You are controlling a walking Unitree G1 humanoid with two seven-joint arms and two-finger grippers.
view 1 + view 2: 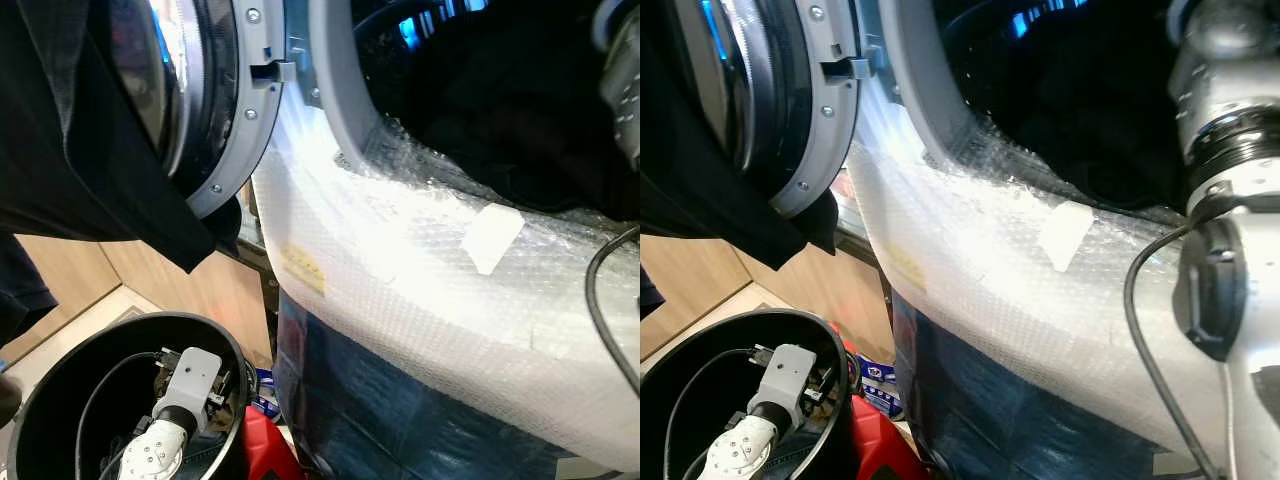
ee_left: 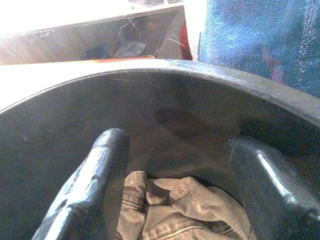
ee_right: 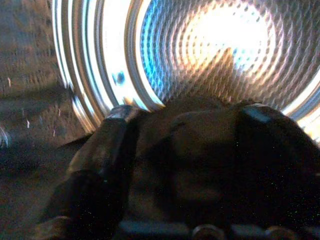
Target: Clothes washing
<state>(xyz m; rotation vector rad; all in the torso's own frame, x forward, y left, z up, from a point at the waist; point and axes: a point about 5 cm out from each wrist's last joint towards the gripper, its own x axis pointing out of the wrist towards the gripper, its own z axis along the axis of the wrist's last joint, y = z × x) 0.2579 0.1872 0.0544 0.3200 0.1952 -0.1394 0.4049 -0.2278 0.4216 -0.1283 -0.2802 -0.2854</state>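
Inside the drum (image 3: 215,60), right gripper (image 3: 182,150) is open around half-hidden dark cloth (image 3: 200,145).

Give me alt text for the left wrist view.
The left gripper hangs open inside a black bucket, its two black fingers spread above a crumpled brown garment at the bottom. Beyond the rim are a wooden surface and blue wrapping.

- The washing machine (image 1: 420,300) stood on the right, its open door (image 1: 215,110) swung to the left.
- A bucket (image 1: 60,400) sat on the floor below the door.
- Jeans (image 2: 185,212) lay inside the bucket.
- A garment (image 1: 1090,120) lay inside the drum.
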